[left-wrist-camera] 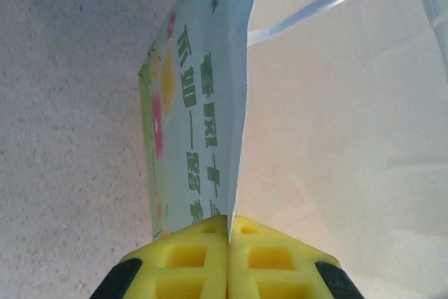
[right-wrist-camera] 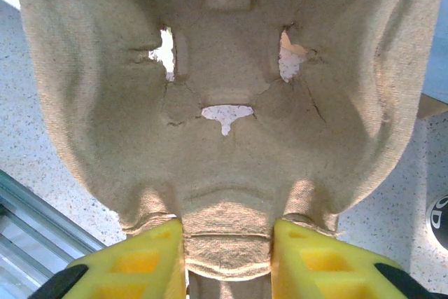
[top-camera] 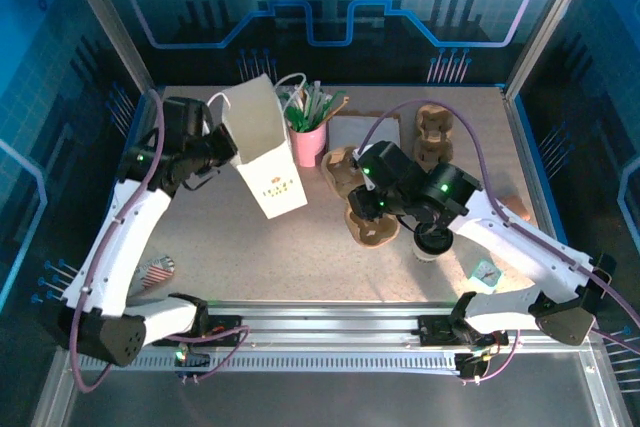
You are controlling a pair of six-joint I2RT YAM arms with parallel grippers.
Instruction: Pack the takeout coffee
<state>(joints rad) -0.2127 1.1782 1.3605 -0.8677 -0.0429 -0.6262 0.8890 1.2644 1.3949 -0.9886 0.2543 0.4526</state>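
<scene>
1. Bases of both arms sit at the bottom edge of the overhead view, on the near rim of the table (top-camera: 250, 267). A small pale packet (top-camera: 485, 270) lies at lower right.
2. The takeout coffee (top-camera: 432, 245) stands upright on the table, right of centre and low in the overhead frame. It is a white cup under a black lid, partly tucked beneath the right arm. In the right wrist view a sliver of that black lid (right-wrist-camera: 439, 222) shows at the right edge.
3. Just left of the coffee, the right gripper (right-wrist-camera: 227, 243) has its jaws partway apart and clamped on the lip of the brown cup carrier (right-wrist-camera: 224, 103). One yellow pad (right-wrist-camera: 140, 260) sits on each side of the lip. In the overhead view this carrier (top-camera: 374, 229) lies at centre. It may be joined to the brown moulding just above it, but I cannot tell.
4. The left gripper (left-wrist-camera: 229, 225) is fully closed, its yellow pads pinching one wall of the paper bag (left-wrist-camera: 203, 103) near the rim. In the overhead frame the white bag (top-camera: 268, 162) stands open and tilted, left of centre.
5. Just right of the bag stands a pink cup (top-camera: 309, 142) of green-and-white sachets.
6. Farthest up, at upper right, lies a second carrier (top-camera: 435, 132).
</scene>
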